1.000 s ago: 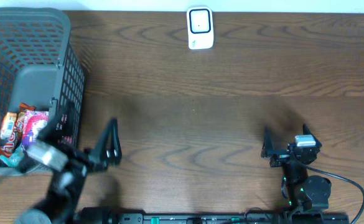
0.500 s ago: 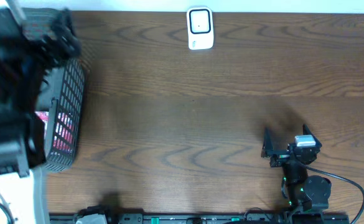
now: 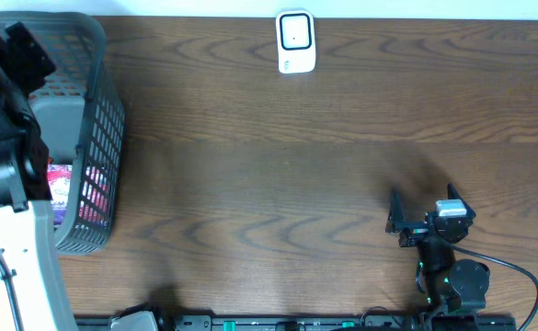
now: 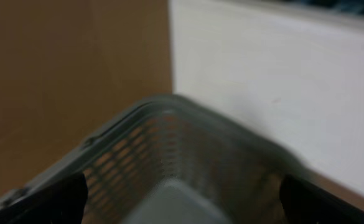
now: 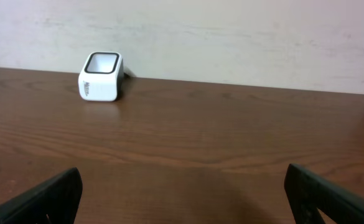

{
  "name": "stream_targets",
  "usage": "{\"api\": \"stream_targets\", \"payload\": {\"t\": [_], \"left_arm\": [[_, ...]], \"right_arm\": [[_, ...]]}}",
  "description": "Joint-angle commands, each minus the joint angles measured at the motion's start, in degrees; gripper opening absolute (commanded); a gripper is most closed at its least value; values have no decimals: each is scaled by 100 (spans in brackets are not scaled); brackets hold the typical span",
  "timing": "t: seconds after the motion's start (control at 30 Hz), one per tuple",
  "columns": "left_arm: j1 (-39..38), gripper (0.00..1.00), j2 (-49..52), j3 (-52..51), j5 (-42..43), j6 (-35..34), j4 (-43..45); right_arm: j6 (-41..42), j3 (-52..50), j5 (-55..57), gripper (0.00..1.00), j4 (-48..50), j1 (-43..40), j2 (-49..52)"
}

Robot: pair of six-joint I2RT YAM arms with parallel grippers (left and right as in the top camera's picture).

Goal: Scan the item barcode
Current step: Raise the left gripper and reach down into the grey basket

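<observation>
While the left claw [image 4: 182, 204] hovers with jaws wide apart over the basket [image 3: 103, 110] and the right claw [image 3: 422, 207] sits parted, empty, by the worktop [image 3: 269, 165], the pink packet [image 3: 60, 175] inside looks light, crinkly and slippery, so I'd pinch an edge seam.

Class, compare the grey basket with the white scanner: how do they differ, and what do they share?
The basket is large, grey open mesh; the scanner is small, white and solid. The basket holds colourful packets; the scanner holds nothing. Both stand on the wooden table.
</observation>
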Motion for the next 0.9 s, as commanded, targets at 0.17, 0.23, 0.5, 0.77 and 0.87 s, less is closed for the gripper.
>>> {"api": "stream_targets", "payload": {"t": [0.17, 0.23, 0.5, 0.77, 0.87], "left_arm": [[717, 98, 678, 57, -505, 229, -623], [741, 98, 765, -55, -494, 229, -708], [855, 98, 1408, -225, -356, 232, -1491], [1252, 98, 2044, -225, -348, 186, -1961], [1270, 98, 2039, -225, -166, -20, -1926]], "right_arm": [[-44, -7, 7, 99, -22, 50, -31], [-44, -7, 7, 99, -22, 50, -31], [-44, -7, 7, 99, -22, 50, -31], [-46, -7, 7, 99, -22, 50, -31], [-44, -7, 7, 99, -22, 50, -31]]}}
